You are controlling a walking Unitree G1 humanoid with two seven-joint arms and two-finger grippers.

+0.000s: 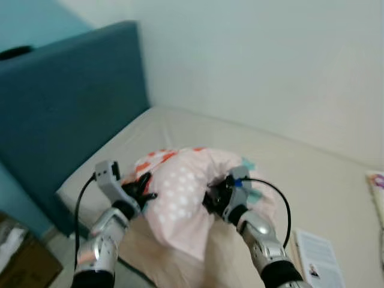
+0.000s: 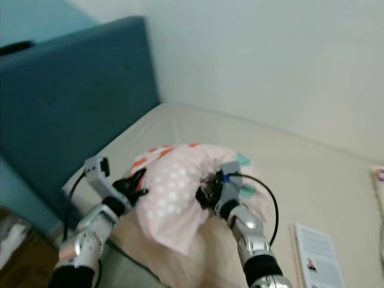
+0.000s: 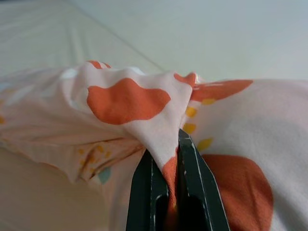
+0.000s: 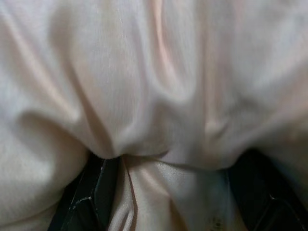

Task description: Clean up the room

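Note:
A pink cloth [image 1: 180,198] with white dots and orange patches is bunched up and held above the near edge of the beige bed [image 1: 312,174]. My left gripper [image 1: 144,191] is shut on its left corner. In the left wrist view the two black fingers [image 3: 149,192] pinch an orange-patterned fold [image 3: 127,101]. My right gripper [image 1: 215,198] grips the cloth's right side. In the right wrist view a thick bundle of pale pink fabric [image 4: 159,96] sits between its spread fingers [image 4: 94,192].
A teal headboard [image 1: 66,114] stands along the bed's left side, with a pale wall [image 1: 270,60] behind. A white booklet [image 1: 318,258] lies on the bed at the lower right. A patterned item [image 1: 377,186] shows at the right edge. A box [image 1: 15,252] sits on the floor at lower left.

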